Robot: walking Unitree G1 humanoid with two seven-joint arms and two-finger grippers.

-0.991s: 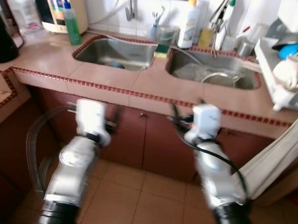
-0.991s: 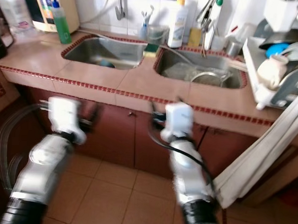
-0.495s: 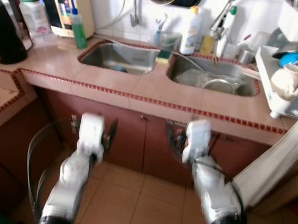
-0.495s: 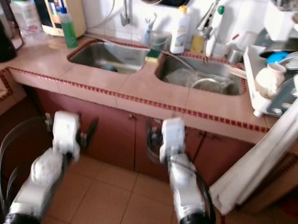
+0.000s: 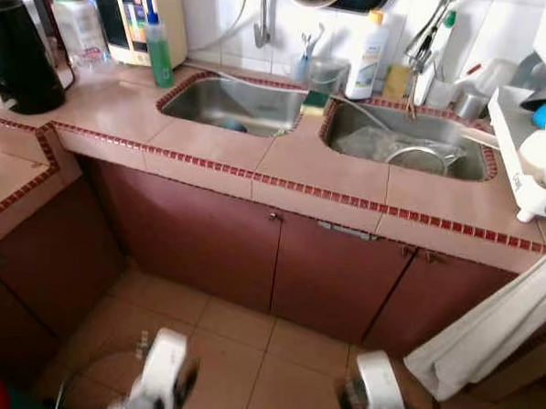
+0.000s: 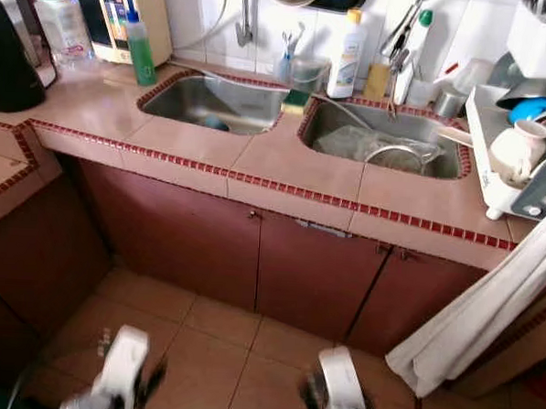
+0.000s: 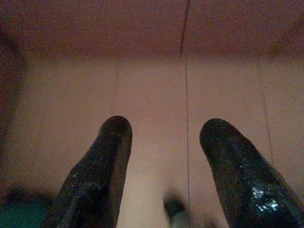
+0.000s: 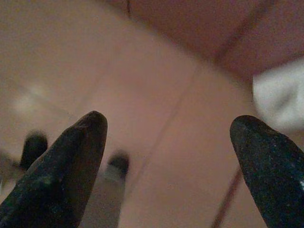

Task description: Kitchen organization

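Note:
A tiled counter with a double steel sink runs across the head views. The left basin holds a small dark item; the right basin holds a metal strainer and clear plastic. Both arms hang low at the bottom edge, left wrist and right wrist, over the floor tiles. My left gripper is open with nothing between its fingers. My right gripper is open too, with bare floor beyond it.
Brown cabinet doors stand under the counter. A black kettle, a green bottle, a white bottle and a sponge sit on it. A dish rack is at the right, a white cloth hanging below.
Both arms have dropped from in front of the cabinet doors to the bottom edge of the view. The camera has shifted a little, showing more wall.

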